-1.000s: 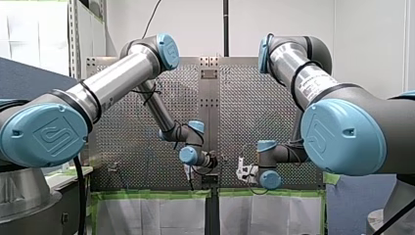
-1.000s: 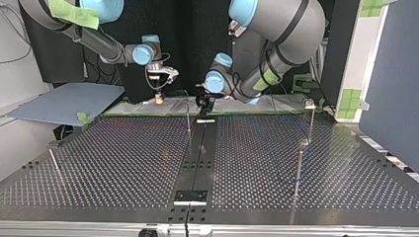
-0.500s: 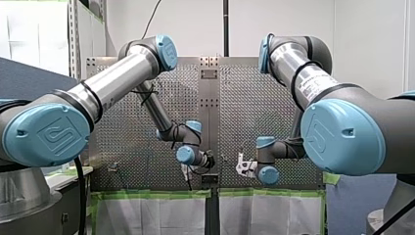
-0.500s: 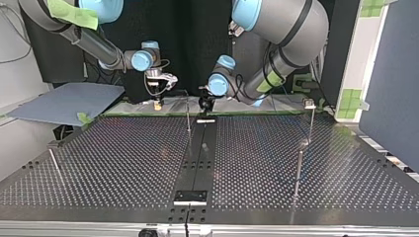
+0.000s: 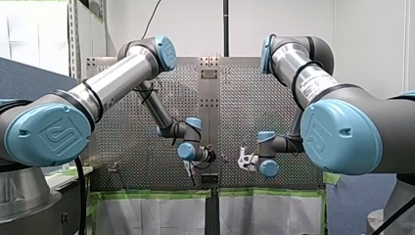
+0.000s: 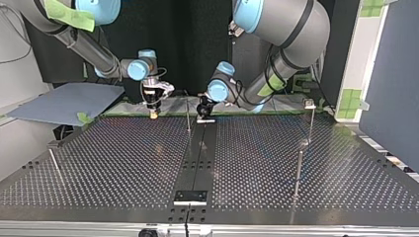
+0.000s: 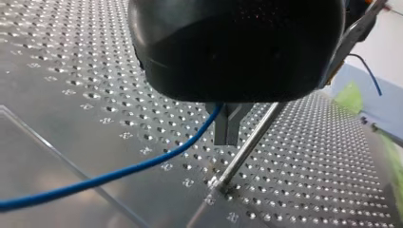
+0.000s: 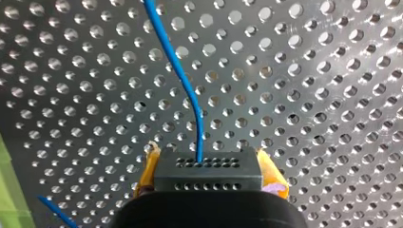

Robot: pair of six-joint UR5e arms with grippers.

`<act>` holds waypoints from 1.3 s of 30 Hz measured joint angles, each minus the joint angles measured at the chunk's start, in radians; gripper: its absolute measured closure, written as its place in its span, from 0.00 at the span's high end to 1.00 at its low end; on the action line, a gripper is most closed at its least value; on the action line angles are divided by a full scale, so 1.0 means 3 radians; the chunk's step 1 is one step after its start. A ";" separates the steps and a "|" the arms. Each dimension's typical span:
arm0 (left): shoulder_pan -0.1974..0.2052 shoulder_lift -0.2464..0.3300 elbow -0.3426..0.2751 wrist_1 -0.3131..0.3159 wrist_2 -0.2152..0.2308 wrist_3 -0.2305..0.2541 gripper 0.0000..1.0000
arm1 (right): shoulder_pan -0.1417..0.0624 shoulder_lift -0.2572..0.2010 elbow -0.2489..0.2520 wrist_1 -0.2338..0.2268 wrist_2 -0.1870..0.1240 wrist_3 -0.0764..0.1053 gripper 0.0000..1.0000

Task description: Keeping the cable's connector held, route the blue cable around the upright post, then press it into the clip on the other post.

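**A:** How will it handle? Start at the top view's left.

**B:** At that view's upper left, my right gripper [image 6: 154, 112] hangs over the far edge of the table [image 6: 123, 163]. Its wrist view shows the yellow pads closed on the connector [image 8: 209, 176]. That is a small black block, rigid by the look of it, so I judge it the firm place to hold. The blue cable [image 8: 184, 83] leaves the block's face and runs ahead of the gripper over the perforated plate.

**A:** And the cable itself?

**B:** Thin, light and limp, I'd judge; it lies in soft curves. It should follow wherever it is led, but it will sag, so grip it close to where it must bend. The smooth jacket may slip through metal fingers.

**A:** Further right?

**B:** In the upper middle stands the upright post [image 6: 188, 116], a thin rod, with my left gripper [image 6: 202, 113] just beside it. In its wrist view the metal fingers are drawn together and the cable runs in between them near their root. The rod stands just beside them, and the cable is not yet around it.

**A:** The clip?

**B:** At the upper right a post with a small head [image 6: 310, 105] stands well apart from both grippers. I cannot make out a clip.
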 joint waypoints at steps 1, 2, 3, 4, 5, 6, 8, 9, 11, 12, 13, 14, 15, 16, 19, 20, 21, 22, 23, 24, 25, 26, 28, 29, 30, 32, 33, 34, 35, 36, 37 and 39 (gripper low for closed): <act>0.0002 -0.0008 0.0014 -0.0001 -0.0027 -0.0002 0.00 | -0.0003 0.0000 -0.0016 0.0019 0.0000 -0.0004 0.00; 0.0005 -0.0018 0.0021 -0.0002 -0.0047 -0.0003 0.00 | -0.0008 0.0000 -0.0032 0.0040 0.0000 -0.0009 0.00; 0.0007 -0.0028 0.0027 -0.0001 -0.0065 -0.0003 0.00 | -0.0013 0.0000 -0.0040 0.0052 0.0000 -0.0011 0.00; 0.0011 -0.0041 0.0031 0.0000 -0.0084 -0.0004 0.00 | -0.0017 0.0000 -0.0046 0.0060 0.0000 -0.0013 0.00; 0.0014 -0.0053 0.0034 0.0001 -0.0097 -0.0004 0.00 | -0.0024 0.0000 -0.0052 0.0067 0.0000 -0.0014 0.00; 0.0017 -0.0062 0.0035 0.0002 -0.0109 -0.0003 0.00 | -0.0029 0.0000 -0.0056 0.0072 0.0000 -0.0014 0.00; 0.0025 -0.0076 0.0037 0.0011 -0.0130 -0.0001 0.00 | -0.0043 0.0000 -0.0063 0.0075 0.0000 -0.0013 0.00; 0.0028 -0.0080 0.0038 0.0016 -0.0136 0.0000 0.00 | -0.0050 0.0000 -0.0067 0.0075 -0.0001 -0.0013 0.00; 0.0037 -0.0084 0.0038 0.0024 -0.0149 0.0004 0.00 | -0.0068 0.0000 -0.0074 0.0078 -0.0001 -0.0014 0.00; 0.0041 -0.0085 0.0038 0.0026 -0.0157 0.0006 0.00 | -0.0077 0.0000 -0.0077 0.0079 -0.0002 -0.0014 0.00; 0.0046 -0.0085 0.0038 0.0028 -0.0171 0.0008 0.00 | -0.0085 0.0000 -0.0080 0.0081 -0.0003 -0.0014 0.00; 0.0049 -0.0085 0.0038 0.0030 -0.0182 0.0011 0.00 | -0.0096 0.0000 -0.0085 0.0083 -0.0004 -0.0014 0.00; 0.0052 -0.0085 0.0038 0.0032 -0.0191 0.0016 0.00 | -0.0104 0.0000 -0.0089 0.0083 -0.0004 -0.0013 0.00; 0.0057 -0.0086 0.0038 0.0036 -0.0201 0.0023 0.00 | -0.0113 0.0000 -0.0095 0.0084 -0.0005 -0.0013 0.00; 0.0068 -0.0086 0.0038 0.0043 -0.0209 0.0036 0.00 | -0.0142 0.0000 -0.0115 0.0095 -0.0006 -0.0011 0.00; 0.0072 -0.0086 0.0038 0.0044 -0.0207 0.0038 0.00 | -0.0152 0.0000 -0.0124 0.0103 -0.0005 -0.0012 0.00; 0.0076 -0.0086 0.0038 0.0044 -0.0205 0.0039 0.00 | -0.0158 0.0000 -0.0130 0.0110 -0.0005 -0.0013 0.00; 0.0080 -0.0087 0.0039 0.0042 -0.0200 0.0040 0.00 | -0.0162 0.0000 -0.0134 0.0116 -0.0005 -0.0014 0.00; 0.0083 -0.0087 0.0039 0.0040 -0.0194 0.0040 0.00 | -0.0166 0.0000 -0.0138 0.0122 -0.0006 -0.0015 0.00; 0.0085 -0.0087 0.0039 0.0038 -0.0182 0.0037 0.00 | -0.0168 0.0000 -0.0140 0.0125 -0.0005 -0.0015 0.00; 0.0086 -0.0091 0.0039 0.0031 -0.0159 0.0027 0.00 | -0.0169 0.0000 -0.0142 0.0127 -0.0005 -0.0016 0.00; 0.0086 -0.0097 0.0039 0.0020 -0.0135 0.0015 0.00 | -0.0170 0.0000 -0.0143 0.0130 -0.0005 -0.0018 0.00; 0.0086 -0.0110 0.0038 -0.0023 -0.0080 -0.0001 0.00 | -0.0171 0.0000 -0.0144 0.0134 -0.0005 -0.0026 0.00; 0.0086 -0.0114 0.0038 -0.0041 -0.0064 -0.0004 0.00 | -0.0171 0.0000 -0.0144 0.0137 -0.0005 -0.0032 0.00; 0.0086 -0.0116 0.0038 -0.0054 -0.0051 -0.0005 0.00 | -0.0172 0.0000 -0.0144 0.0139 -0.0005 -0.0035 0.00; 0.0086 -0.0122 0.0038 -0.0076 -0.0034 -0.0003 0.00 | -0.0172 0.0000 -0.0145 0.0142 -0.0005 -0.0041 0.00; 0.0086 -0.0124 0.0038 -0.0083 -0.0030 0.0000 0.00 | -0.0172 0.0000 -0.0145 0.0146 -0.0005 -0.0046 0.00; 0.0085 -0.0128 0.0038 -0.0091 -0.0025 0.0004 0.00 | -0.0172 0.0000 -0.0145 0.0149 -0.0005 -0.0051 0.00; 0.0083 -0.0136 0.0038 -0.0098 -0.0023 0.0008 0.00 | -0.0172 0.0000 -0.0145 0.0153 -0.0005 -0.0057 0.00; 0.0081 -0.0146 0.0038 -0.0105 -0.0023 0.0014 0.00 | -0.0172 0.0000 -0.0145 0.0154 -0.0005 -0.0060 0.00; 0.0079 -0.0157 0.0038 -0.0112 -0.0022 0.0023 0.00 | -0.0172 0.0000 -0.0145 0.0155 -0.0005 -0.0063 0.00; 0.0079 -0.0168 0.0038 -0.0120 -0.0022 0.0032 0.00 | -0.0172 0.0000 -0.0145 0.0157 -0.0005 -0.0066 0.00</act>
